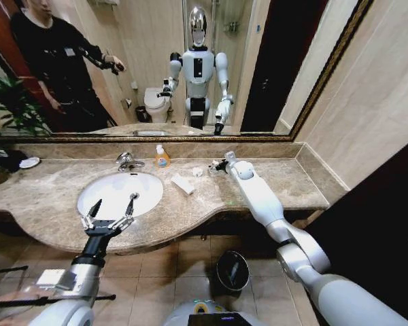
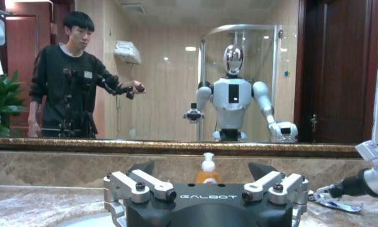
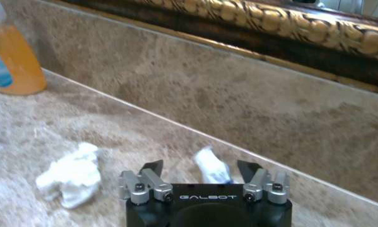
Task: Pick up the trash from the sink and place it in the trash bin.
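Note:
The white sink is set into the marble countertop. My left gripper hovers open over the basin's front rim, holding nothing; its fingers stand wide apart. My right gripper is at the back of the counter, open, with a small white-and-blue piece of trash lying between its fingers. A crumpled white scrap lies beside it, also seen as the scrap. A flat white packet rests right of the sink. The black trash bin stands on the floor below the counter.
An orange soap bottle and chrome faucet stand behind the basin. A potted plant and a small dish sit at the counter's left end. The framed mirror and backsplash close off the back; a wall bounds the right.

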{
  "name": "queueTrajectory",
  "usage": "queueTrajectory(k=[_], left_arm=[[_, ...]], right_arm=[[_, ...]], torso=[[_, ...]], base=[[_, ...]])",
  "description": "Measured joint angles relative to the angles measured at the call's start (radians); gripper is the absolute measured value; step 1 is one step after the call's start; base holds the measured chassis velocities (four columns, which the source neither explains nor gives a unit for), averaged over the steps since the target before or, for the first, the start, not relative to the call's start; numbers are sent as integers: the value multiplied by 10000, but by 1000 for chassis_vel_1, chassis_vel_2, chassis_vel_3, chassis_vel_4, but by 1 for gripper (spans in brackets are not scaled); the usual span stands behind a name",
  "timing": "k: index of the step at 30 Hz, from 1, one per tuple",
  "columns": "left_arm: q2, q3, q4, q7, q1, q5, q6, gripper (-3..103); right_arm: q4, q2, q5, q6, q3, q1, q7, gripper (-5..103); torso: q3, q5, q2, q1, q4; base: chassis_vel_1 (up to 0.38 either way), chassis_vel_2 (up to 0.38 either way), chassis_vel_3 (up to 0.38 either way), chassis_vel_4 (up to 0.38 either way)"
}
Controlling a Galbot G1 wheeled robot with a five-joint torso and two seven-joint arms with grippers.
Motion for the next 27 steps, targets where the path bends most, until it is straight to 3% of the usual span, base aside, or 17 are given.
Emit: queueTrajectory(k=[8, 11, 15, 16, 20, 27], left_arm=[[0, 0, 0, 0, 0, 0, 0, 100], [0, 0, 0, 0, 0, 0, 0, 100], [0, 0, 0, 0, 0, 0, 0, 100], [0, 0, 0, 0, 0, 0, 0, 100], [0, 0, 0, 0, 0, 0, 0, 100], [0, 0, 0, 0, 0, 0, 0, 100]], right_arm=[[-208, 98, -120, -72, -118, 145, 43, 58], [-339, 51, -232, -48, -103, 146, 53, 42], [-375, 5, -249, 36, -83, 125, 76, 33], [-353, -31, -237, 81, -96, 76, 117, 25], [-262, -45, -196, 144, -123, 28, 225, 18], [998, -325, 747, -41, -264, -389, 790, 1]], torso=[[-1, -1, 2, 0, 0], [-2, 0, 2, -1, 0], [-4, 0, 3, -1, 2], [-3, 2, 3, -1, -2], [-3, 1, 3, -2, 0], [0, 1, 2, 1, 1]], base=[[0, 0, 0, 0], [0, 0, 0, 0], [0, 0, 0, 0], [0, 0, 0, 0], [0, 0, 0, 0], [0, 0, 0, 0]])
